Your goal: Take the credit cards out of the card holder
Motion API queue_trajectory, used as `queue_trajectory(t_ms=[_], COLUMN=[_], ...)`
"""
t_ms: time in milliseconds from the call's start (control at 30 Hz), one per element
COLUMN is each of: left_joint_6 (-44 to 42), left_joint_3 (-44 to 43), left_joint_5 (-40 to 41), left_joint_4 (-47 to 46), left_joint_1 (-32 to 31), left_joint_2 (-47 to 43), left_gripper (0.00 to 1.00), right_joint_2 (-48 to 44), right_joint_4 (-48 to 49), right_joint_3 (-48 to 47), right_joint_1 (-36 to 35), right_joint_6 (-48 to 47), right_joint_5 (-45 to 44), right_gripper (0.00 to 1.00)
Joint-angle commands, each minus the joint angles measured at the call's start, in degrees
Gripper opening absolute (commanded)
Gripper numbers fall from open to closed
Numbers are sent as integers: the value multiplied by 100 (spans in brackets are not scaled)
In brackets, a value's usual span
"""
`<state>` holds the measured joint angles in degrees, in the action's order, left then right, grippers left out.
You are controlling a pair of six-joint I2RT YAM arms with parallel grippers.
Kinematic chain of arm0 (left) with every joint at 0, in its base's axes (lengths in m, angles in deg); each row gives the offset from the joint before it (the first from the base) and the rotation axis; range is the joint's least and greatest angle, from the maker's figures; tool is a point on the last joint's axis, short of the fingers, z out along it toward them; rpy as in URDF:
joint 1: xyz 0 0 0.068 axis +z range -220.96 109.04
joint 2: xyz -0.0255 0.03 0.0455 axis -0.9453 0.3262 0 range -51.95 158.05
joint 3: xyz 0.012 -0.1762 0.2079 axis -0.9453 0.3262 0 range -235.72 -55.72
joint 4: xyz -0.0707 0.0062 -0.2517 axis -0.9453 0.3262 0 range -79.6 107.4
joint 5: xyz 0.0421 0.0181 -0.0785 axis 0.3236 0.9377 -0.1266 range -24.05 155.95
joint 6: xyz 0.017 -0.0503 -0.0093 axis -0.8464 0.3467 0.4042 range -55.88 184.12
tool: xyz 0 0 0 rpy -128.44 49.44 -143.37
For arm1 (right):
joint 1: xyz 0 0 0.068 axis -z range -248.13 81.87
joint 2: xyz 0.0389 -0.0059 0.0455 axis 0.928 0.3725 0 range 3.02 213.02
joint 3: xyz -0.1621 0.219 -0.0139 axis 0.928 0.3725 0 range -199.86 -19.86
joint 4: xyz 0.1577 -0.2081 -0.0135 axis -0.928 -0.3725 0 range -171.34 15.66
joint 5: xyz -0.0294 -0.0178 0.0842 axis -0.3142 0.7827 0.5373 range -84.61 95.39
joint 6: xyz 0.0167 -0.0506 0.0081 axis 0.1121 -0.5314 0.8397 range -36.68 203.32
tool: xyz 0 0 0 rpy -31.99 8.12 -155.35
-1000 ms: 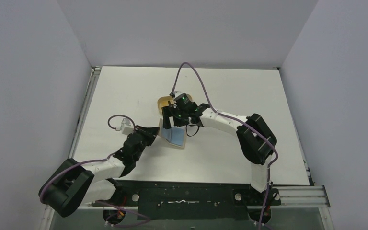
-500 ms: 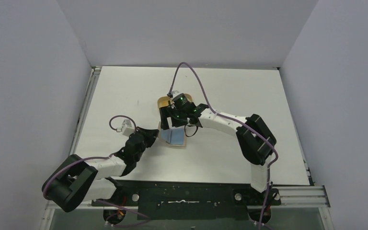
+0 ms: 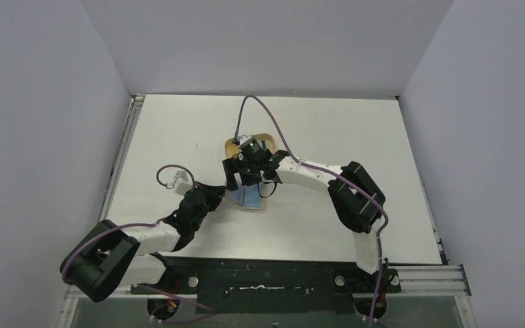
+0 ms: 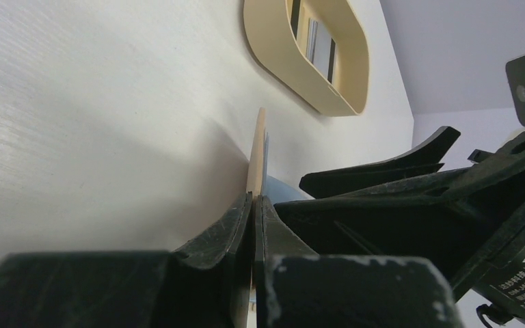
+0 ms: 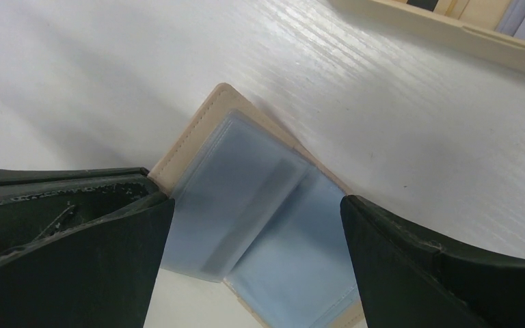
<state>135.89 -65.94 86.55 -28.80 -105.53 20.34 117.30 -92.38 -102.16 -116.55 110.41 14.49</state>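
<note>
1 card holder (image 5: 246,205) flap in L tool (image 4: 253,201); R tool (image 5: 257,203) agape.

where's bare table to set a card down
Bare table lies far right, between the right arm and the table's right edge, and far left, between the tray and the left edge. The near strip between the arms is free too. Crowded at the centre: left gripper shut on the card holder, right gripper open above it.

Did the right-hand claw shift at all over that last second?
Yes. The right gripper slid nearer, off the oval tray, over the card holder.
</note>
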Motion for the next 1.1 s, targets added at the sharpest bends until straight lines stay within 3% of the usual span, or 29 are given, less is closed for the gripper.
queue_trajectory(t_ms=[0, 700, 1067], left_joint_6=[-40, -20, 1], left_joint_3=[-20, 81, 53], left_joint_5=[61, 317, 392], left_joint_4=[-468, -98, 228], left_joint_1=[-33, -33, -40], left_joint_2=[-104, -413, -469], left_gripper=[0, 0, 0], right_joint_2=[25, -393, -1258], right_joint_4=[-215, -745, -1016], right_joint_3=[-178, 590, 950], right_joint_1=[-80, 44, 574], right_joint_6=[-239, -743, -761], right_joint_5=[-99, -516, -782], right_gripper=[100, 100, 100])
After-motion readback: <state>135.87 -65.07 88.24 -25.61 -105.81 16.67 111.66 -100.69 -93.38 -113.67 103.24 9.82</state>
